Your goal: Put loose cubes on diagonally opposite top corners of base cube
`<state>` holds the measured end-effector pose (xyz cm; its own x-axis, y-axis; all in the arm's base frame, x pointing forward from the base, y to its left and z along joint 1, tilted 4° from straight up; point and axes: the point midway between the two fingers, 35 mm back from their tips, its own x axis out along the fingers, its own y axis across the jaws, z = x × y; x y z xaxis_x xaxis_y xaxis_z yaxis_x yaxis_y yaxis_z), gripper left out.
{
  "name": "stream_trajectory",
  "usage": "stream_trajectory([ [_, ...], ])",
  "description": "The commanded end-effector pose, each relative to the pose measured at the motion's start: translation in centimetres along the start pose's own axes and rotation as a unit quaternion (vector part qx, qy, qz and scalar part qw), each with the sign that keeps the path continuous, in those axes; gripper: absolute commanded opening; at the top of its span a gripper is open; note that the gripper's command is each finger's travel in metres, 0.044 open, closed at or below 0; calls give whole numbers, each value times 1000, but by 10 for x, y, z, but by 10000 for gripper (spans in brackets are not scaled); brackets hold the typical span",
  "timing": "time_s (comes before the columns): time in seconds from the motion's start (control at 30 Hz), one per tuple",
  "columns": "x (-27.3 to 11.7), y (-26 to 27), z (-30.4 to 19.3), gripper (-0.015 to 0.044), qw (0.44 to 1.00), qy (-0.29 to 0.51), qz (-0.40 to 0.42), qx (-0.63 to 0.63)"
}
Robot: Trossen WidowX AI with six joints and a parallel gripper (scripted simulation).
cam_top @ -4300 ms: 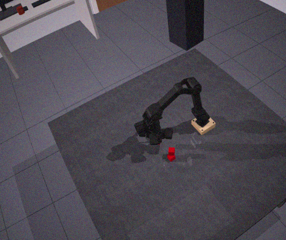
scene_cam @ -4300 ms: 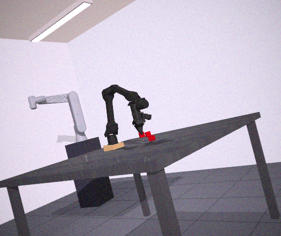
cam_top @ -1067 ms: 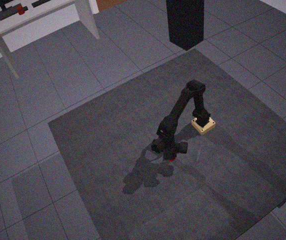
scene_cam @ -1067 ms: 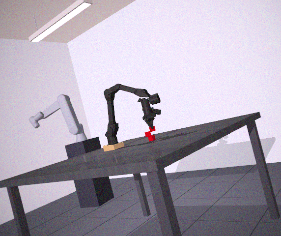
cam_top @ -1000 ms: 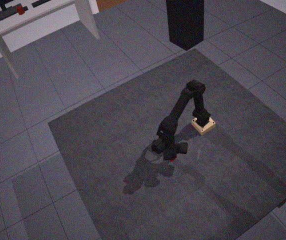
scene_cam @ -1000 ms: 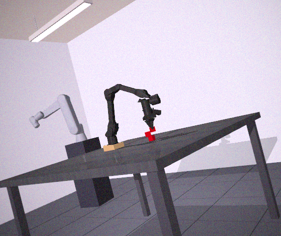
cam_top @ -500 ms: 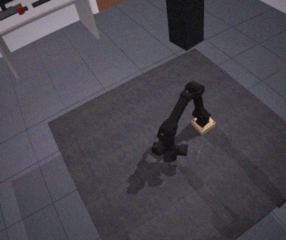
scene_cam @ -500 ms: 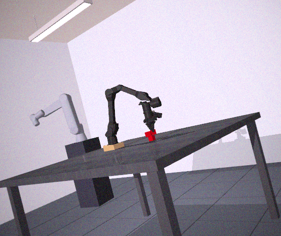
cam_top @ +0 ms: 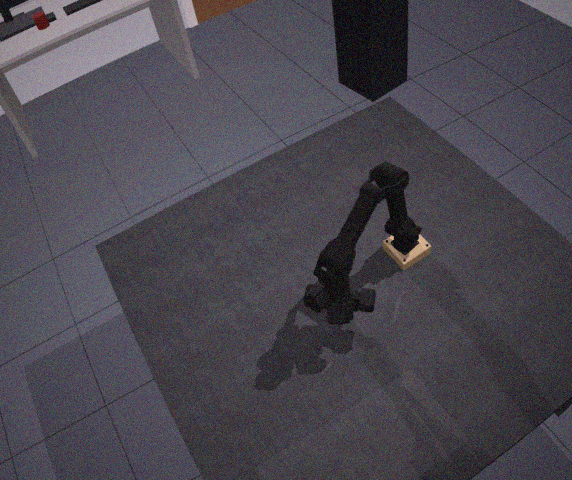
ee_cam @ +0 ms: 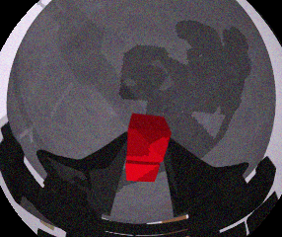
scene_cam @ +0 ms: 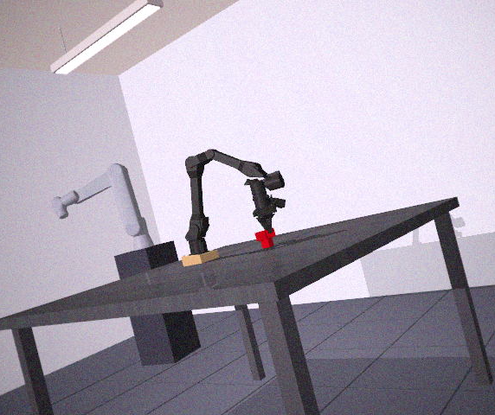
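Note:
My gripper (scene_cam: 269, 230) (ee_cam: 149, 140) points down and is shut on a red cube (scene_cam: 272, 233) (ee_cam: 149, 129). In the exterior view the held cube is at the upper right of the base cube (scene_cam: 267, 245), touching it or very close above it. The other red cube (scene_cam: 259, 236) sits at the base's upper left, beside the held one. In the wrist view a thin dark line separates the held cube from more red below it; which cube that is I cannot tell. The top view shows none of the three cubes; the arm hides them. Any gap between the upper cubes is too small to tell.
The arm stands on a light wooden mounting plate (cam_top: 405, 262) (scene_cam: 200, 258) on the dark table (cam_top: 224, 268) (scene_cam: 105, 299). The arm's elbow is raised above the plate. A black pedestal (cam_top: 371, 51) (scene_cam: 153, 339) stands beyond the table, bearing a grey arm (scene_cam: 125, 196).

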<state>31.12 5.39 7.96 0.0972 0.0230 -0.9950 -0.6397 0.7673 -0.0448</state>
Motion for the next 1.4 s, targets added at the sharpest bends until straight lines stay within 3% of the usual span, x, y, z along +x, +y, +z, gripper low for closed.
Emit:
stream_trajectory([
  [0.0, 0, -1, 0, 105, 1000, 1, -2, 3],
  [0.03, 0, -1, 0, 105, 1000, 1, -2, 3],
  [0.17, 0, -1, 0, 205, 1000, 1, -2, 3],
  [1.37, -40, 0, 0, 205, 1000, 0, 0, 0],
])
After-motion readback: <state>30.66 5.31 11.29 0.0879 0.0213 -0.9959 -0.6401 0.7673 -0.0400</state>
